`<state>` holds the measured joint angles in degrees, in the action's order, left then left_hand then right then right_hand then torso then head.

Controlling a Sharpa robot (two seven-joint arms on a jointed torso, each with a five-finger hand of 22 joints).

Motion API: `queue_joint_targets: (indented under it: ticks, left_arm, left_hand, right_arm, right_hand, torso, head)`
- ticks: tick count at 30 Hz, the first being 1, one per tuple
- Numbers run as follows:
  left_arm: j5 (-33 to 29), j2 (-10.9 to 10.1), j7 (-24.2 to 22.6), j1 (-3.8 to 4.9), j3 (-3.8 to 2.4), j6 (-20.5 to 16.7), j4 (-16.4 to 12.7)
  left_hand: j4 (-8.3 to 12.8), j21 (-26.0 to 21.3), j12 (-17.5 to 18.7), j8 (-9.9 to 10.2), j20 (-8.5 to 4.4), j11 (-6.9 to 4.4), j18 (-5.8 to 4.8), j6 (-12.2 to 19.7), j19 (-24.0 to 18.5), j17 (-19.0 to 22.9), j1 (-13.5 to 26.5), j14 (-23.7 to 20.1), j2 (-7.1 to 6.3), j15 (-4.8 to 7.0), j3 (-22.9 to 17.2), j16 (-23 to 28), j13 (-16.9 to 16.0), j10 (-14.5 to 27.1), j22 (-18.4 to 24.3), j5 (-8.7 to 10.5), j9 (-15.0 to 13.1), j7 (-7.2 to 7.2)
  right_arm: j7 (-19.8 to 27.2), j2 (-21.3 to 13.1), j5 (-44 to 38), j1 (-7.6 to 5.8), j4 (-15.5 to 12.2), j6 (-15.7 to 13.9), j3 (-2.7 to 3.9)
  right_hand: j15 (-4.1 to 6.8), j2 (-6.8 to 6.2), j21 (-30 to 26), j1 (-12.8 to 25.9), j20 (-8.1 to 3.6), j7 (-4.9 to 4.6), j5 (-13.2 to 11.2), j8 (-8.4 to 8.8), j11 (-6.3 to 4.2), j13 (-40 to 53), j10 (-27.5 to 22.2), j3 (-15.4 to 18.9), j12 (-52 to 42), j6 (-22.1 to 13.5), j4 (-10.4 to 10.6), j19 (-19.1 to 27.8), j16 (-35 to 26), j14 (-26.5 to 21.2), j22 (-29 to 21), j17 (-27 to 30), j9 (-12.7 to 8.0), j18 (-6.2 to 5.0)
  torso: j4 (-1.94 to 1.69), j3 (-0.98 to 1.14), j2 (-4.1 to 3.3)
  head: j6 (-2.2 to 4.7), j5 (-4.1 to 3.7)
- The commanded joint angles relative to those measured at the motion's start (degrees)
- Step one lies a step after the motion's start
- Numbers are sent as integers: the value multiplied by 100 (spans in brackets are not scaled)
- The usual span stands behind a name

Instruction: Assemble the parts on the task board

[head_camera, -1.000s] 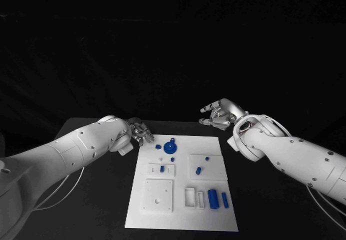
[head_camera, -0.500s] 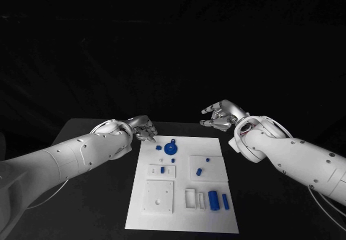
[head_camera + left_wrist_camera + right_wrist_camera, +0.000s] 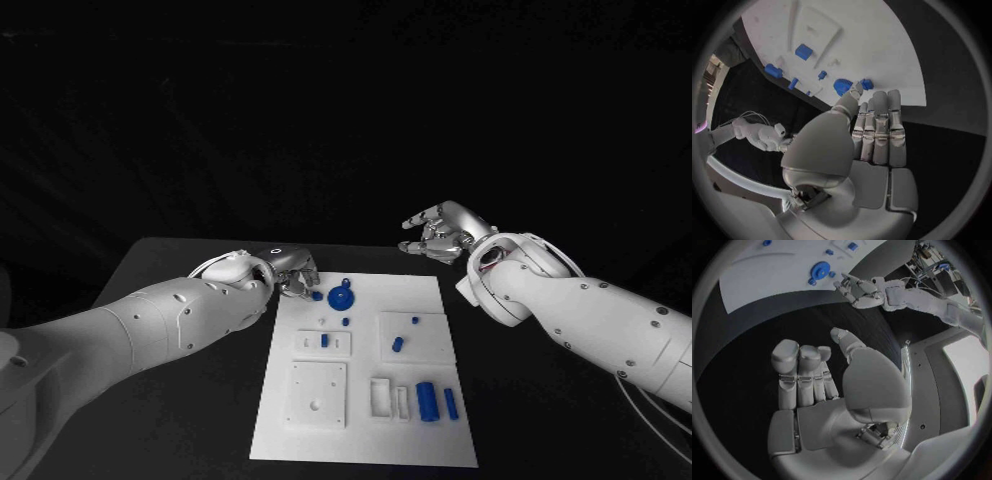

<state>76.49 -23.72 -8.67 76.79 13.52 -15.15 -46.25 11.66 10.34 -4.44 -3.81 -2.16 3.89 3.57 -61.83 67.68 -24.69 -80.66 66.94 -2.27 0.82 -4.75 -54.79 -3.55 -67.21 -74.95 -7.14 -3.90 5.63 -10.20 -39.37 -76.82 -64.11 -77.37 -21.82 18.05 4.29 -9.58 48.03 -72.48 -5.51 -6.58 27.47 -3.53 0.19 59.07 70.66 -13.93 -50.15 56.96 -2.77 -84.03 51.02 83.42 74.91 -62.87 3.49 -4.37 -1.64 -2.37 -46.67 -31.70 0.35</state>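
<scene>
The white task board (image 3: 368, 425) lies in the middle of the black table. A blue round part (image 3: 340, 295) and a small blue piece (image 3: 316, 295) sit at its far left corner. My left hand (image 3: 294, 270) hovers just beside them at the board's edge and holds nothing. In the left wrist view its fingers (image 3: 879, 125) are straight and its thumb points at the small piece (image 3: 867, 84) and the round part (image 3: 842, 86). My right hand (image 3: 444, 232) hangs above the table's far edge, off the board, with nothing in it (image 3: 811, 375).
Nearer on the board lie a blue cylinder (image 3: 427, 396), a blue bar (image 3: 450, 401) and several small blue pieces around (image 3: 397, 342). A white square block (image 3: 317, 392) and a white slotted block (image 3: 384, 395) sit at the near end.
My left arm has turned at the wrist and the hand has shifted slightly toward the small blue piece at the board's corner. The right hand has hardly moved.
</scene>
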Motion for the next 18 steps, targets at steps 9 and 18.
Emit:
queue_joint_targets:
  ticks: [9,18]
  left_arm:
    - [245,213,-180,-79,6,40,169]
    - [244,349,-117,-157,4,160,371]
  left_hand:
    - [24,-90,72,21,-50,-15,-21,251,82,19,31,48,-18,72,-180,48,11,313,-111,-39,22,-114]
    - [27,-77,79,19,-52,-7,-12,277,89,21,-20,49,-6,75,-247,34,17,552,-126,-61,24,-90]
  right_arm:
    - [45,36,-72,2,6,82,2]
    - [47,50,-73,2,1,86,2]
  right_hand:
    - [-8,71,28,-2,27,2,-8,1,-47,5,7,-3,-27,43,-47,-210,35,12,631,-5,6,-33]
    - [-8,76,26,12,27,3,4,0,-47,6,8,-7,-27,47,-52,-208,38,13,629,-8,7,-34]
  torso:
    - [-1,7,4]
    - [5,14,2]
  head:
    - [9,-10]
    - [15,-28]
